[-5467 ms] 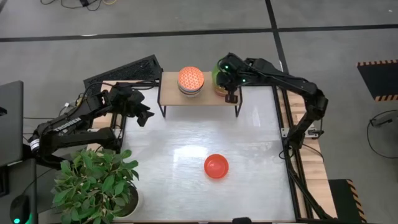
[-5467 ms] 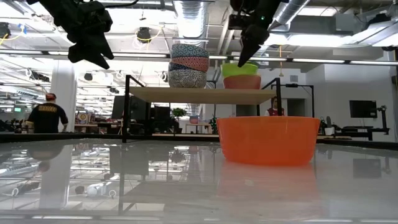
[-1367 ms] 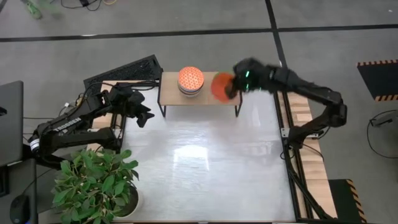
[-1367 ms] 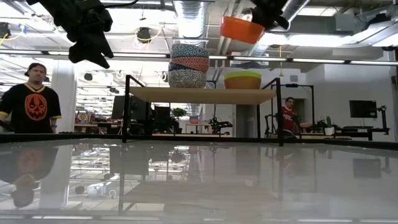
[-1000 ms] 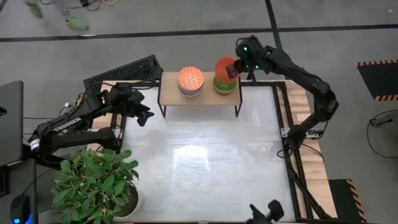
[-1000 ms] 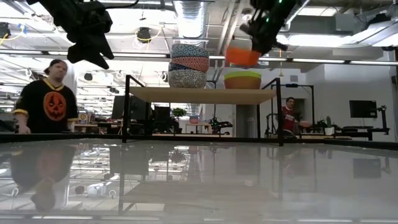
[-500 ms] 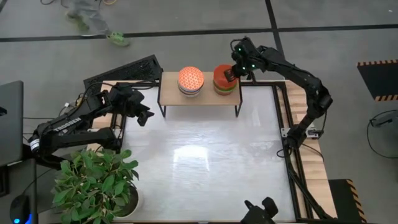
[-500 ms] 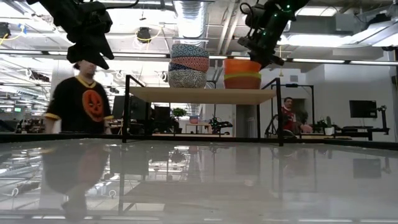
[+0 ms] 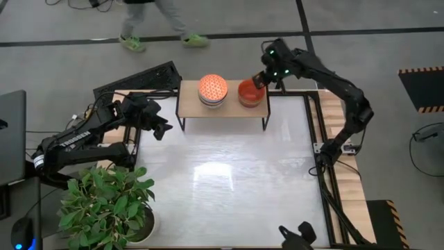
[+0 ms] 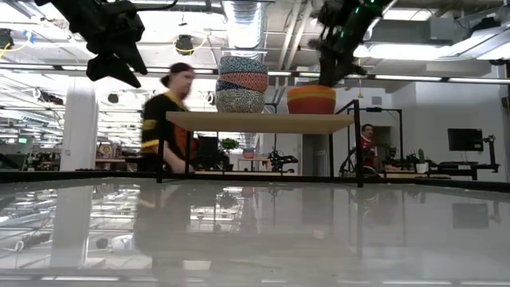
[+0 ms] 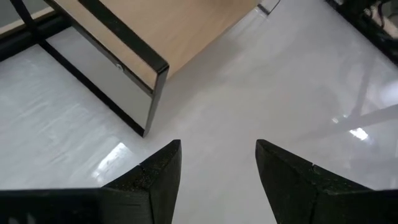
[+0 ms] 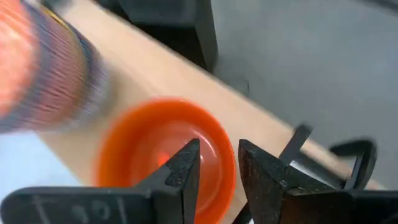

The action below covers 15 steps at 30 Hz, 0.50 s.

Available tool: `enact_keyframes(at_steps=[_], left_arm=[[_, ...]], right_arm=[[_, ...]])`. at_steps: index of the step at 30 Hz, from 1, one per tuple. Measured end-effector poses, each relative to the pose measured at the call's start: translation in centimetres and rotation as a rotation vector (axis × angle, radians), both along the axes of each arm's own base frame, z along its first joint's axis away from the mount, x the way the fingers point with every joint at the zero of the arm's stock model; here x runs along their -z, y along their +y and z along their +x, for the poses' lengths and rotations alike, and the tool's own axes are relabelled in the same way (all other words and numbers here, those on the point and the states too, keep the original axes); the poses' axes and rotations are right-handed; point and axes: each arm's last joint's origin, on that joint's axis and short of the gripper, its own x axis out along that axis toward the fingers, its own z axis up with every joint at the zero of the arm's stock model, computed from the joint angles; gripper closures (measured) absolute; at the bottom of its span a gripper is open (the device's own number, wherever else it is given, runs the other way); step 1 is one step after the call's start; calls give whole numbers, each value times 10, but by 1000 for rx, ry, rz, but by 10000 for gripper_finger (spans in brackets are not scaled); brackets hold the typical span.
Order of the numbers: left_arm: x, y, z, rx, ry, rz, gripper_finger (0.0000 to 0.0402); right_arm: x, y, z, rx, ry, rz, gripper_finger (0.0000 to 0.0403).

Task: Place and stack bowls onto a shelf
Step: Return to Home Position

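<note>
Got the orange bowl point(image 9: 250, 92) nested on top of the right-hand stack on the shelf point(image 9: 191, 105), just beside the taller patterned stack point(image 9: 213, 89). Looks seated level in the low view, not cocked.

Guessing small, light and rigid, with a smooth, slick-looking surface. So probably prone to sliding in a loose pinch, and maybe to chipping if knocked against the bowl under it. Best bet for a hold: the rim, one finger inside and one outside. Wouldn't try squeezing around the outside, seems too wide for that.

Right gripper point(image 9: 259, 79) up over the far edge of the orange bowl, wrist pitched down toward it, arm reaching in from the right past the shelf's end. Fingers point(image 12: 186, 171) only a narrow gap apart, nothing between them, clear of the rim.

Left gripper point(image 9: 158, 127) off the shelf's left end, over the counter point(image 9: 222, 180), fingers spread fairly wide and empty.

Also a person point(image 10: 169, 119) walking by beyond the counter, well apart from both arms.
</note>
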Motion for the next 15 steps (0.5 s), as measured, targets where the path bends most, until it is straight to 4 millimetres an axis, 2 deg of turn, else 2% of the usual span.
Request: enact_keyframes(at_steps=[4, 7, 9, 12, 15], left_arm=[[-6, 0, 1, 3, -34, -13, 211], [-20, -2, 0, 33, -91, -21, 211], [-37, -4, -1, 65, -154, -25, 211], [-69, -9, -5, 114, -257, -2, 211], [-101, -17, -15, 189, -340, 66, 211]], right_arm=[[-48, 14, -14, -13, -115, -112, 264], [-85, 35, -27, -73, -198, -224, 263], [-111, 55, -39, -146, -251, -315, 265], [-143, 96, -64, -285, -316, -439, 268], [-159, 134, -92, -417, -323, -526, 270]])
